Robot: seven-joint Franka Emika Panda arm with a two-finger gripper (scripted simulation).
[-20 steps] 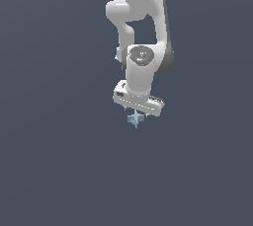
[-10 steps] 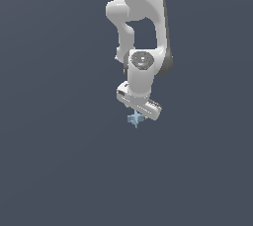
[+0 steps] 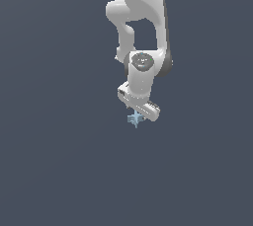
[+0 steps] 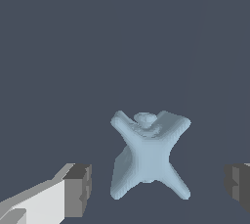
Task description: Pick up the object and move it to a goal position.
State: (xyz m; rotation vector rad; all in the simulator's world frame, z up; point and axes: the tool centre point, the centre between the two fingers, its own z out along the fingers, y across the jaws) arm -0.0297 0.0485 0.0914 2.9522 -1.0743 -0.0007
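The object point(image 3: 134, 119) is a tiny pale-blue cross-shaped piece with short prongs, lying on the dark grey surface just under the white arm's hand. In the wrist view the object point(image 4: 148, 155) sits between the two grey fingertips, with a gap on each side. My gripper point(image 3: 138, 115) is open, directly over the object and touching nothing. One fingertip point(image 4: 78, 190) shows beside the object, and the other point(image 4: 238, 187) is partly cut off by the picture's edge.
The white arm point(image 3: 141, 27) comes down from the top of the exterior view. A plain dark grey surface point(image 3: 59, 161) lies all around.
The hand has turned at the wrist and its bar now lies more slanted over the object. The object has stayed where it was.
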